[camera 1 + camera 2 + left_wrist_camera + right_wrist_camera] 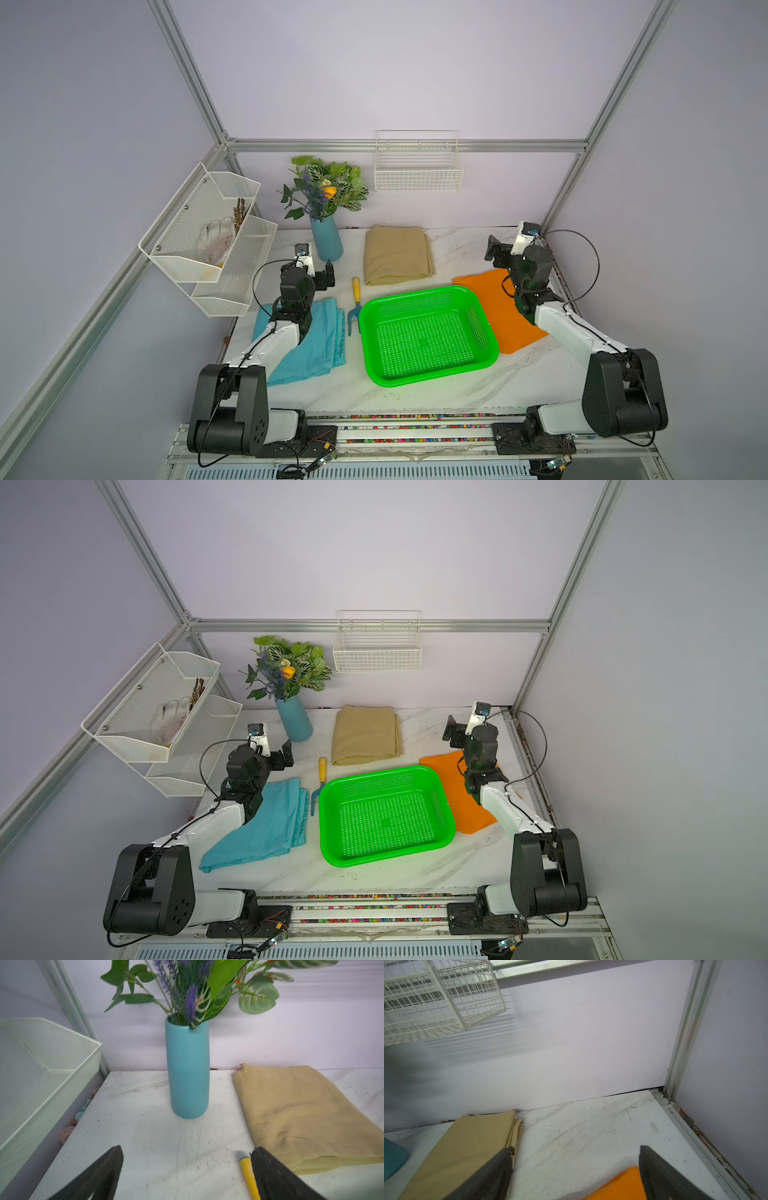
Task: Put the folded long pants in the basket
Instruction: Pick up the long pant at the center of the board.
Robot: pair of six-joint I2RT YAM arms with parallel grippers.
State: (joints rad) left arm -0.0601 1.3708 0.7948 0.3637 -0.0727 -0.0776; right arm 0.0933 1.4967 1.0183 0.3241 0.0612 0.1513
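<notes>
**Both grippers spread; three folded pants on the table around the basket**

The green basket [432, 376] sits mid-table [415, 397]. The tan pants [397, 255] lie behind it, the orange pants [496, 311] against its right side, and the teal pants [322, 336] to its left, past the garden fork [355, 307]. The left gripper [187, 1148], jaws wide apart and holding nothing, hovers over bare table near the vase [327, 243], behind the teal pants. The right gripper [575, 1147], equally spread, hangs above the back of the orange pants, not touching them.
</notes>
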